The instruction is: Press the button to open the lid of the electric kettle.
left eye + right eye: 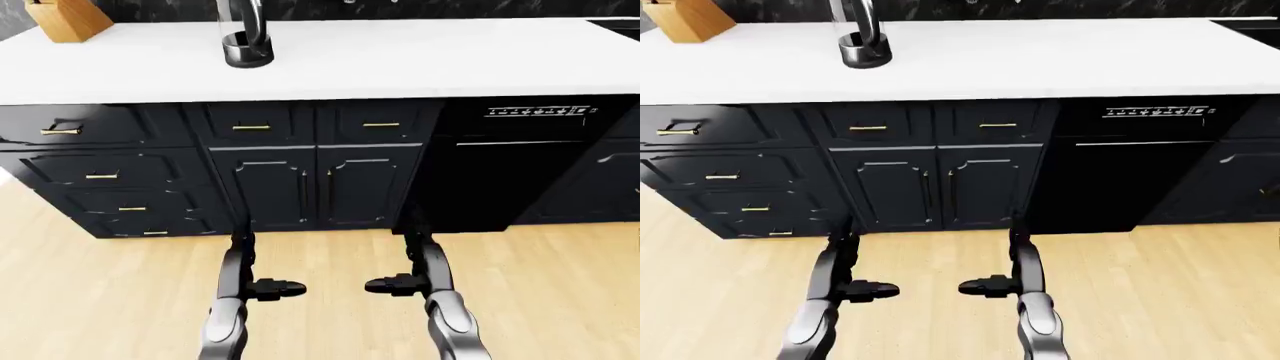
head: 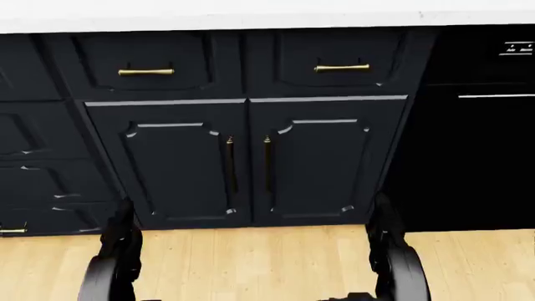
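Both hands' fingers (image 1: 275, 287) hang open, empty, over wood floor (image 1: 560, 300) before white counter (image 1: 420, 60).

Your two eye views look down and ahead from the robot's head at the white bench (image 1: 420, 60), taking in a wide stretch of its top, the dark cabinet doors (image 1: 305, 187) below it, the black dishwasher (image 1: 510, 165) at the right and the wooden floor (image 1: 560, 300). They share nearly the same picture; the right-eye view sits slightly shifted, so the faucet base (image 1: 864, 51) and the knife block (image 1: 685, 19) lie further left in it. Your head view is tilted lower and frames things much closer: only a thin strip of the bench edge along its top, the same two doors filling its middle, and a band of floor at the bottom.
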Robot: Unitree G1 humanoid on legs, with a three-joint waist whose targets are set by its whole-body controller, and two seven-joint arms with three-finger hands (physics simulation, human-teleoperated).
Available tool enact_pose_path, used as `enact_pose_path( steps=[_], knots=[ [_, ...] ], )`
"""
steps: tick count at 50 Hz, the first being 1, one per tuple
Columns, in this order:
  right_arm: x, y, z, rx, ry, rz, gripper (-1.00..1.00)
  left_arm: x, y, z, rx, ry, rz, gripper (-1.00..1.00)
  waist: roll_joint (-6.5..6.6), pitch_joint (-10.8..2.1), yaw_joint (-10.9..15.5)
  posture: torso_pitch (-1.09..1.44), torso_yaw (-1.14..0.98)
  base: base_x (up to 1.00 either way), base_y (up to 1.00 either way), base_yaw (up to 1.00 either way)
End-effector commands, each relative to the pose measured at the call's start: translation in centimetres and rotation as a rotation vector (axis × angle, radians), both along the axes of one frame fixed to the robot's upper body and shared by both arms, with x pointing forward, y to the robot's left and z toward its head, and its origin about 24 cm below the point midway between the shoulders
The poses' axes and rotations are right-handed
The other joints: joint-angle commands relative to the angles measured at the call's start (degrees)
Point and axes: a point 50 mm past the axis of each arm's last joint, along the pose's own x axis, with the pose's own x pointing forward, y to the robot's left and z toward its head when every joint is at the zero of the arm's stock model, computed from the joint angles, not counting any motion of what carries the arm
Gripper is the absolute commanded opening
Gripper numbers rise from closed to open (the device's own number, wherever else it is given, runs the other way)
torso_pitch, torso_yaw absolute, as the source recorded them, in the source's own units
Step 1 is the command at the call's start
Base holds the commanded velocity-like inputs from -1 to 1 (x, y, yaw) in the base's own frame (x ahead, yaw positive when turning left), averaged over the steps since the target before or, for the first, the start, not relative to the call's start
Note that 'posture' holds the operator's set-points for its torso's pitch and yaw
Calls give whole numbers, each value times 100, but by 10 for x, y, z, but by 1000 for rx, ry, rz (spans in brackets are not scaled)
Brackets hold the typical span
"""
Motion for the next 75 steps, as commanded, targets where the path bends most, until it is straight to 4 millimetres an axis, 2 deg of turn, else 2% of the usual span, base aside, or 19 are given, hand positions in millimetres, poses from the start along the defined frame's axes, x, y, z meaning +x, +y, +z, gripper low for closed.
enact_pose_path(
  steps=[1,3,4,5,7,8,16,21,24,28,33,41,54,75],
  knots=[
    [8,6,28,-30,-166,70,100,9,2,35,-16,-182,13,100,-45,-5,-12,0,0,0,0,0],
    [8,6,29,-16,-159,78,100,9,1,37,-18,-190,2,100,-10,-352,43,0,0,0,0,0],
    [8,7,29,-27,-165,83,100,10,1,39,-10,-191,2,100,-9,-298,40,0,0,0,0,0],
    [8,8,29,-27,-167,85,100,10,-1,41,-38,-189,-6,100,-36,-94,34,0,0,0,0,0],
    [9,7,30,-21,-166,84,100,11,-1,45,-46,-190,1,100,-41,-398,37,0,0,0,0,0],
    [11,6,31,-35,-178,75,100,11,0,45,-40,-191,5,100,-40,-429,41,0,0,0,0,0],
    [19,-3,50,-12,-200,61,100,13,6,59,-44,-229,23,100,-19,-479,46,0,0,0,0,0],
    [24,-11,64,2,-224,31,100,17,17,75,5,-255,45,100,-17,-518,41,0,0,0,0,0],
    [28,-16,76,4,-247,16,100,17,22,93,14,-291,54,100,-16,-540,39,0,0,0,0,0],
    [33,-23,97,4,-297,-3,100,16,26,119,10,-336,55,100,-11,-535,38,0,0,0,0,0],
    [37,-30,123,5,-350,-18,100,13,29,134,12,-368,57,100,-5,-501,45,0,0,0,0,0],
    [39,-38,163,1,-433,-12,100,8,37,170,24,-429,87,100,-18,-455,40,0,0,0,0,0],
    [43,-55,190,0,-491,-58,100,0,54,200,72,-471,135,100,-8,-391,44,0,0,0,0,0],
    [44,-70,230,45,-544,-106,100,-9,69,228,106,-519,183,100,3,-359,52,0,0,0,0,0]
  ],
)
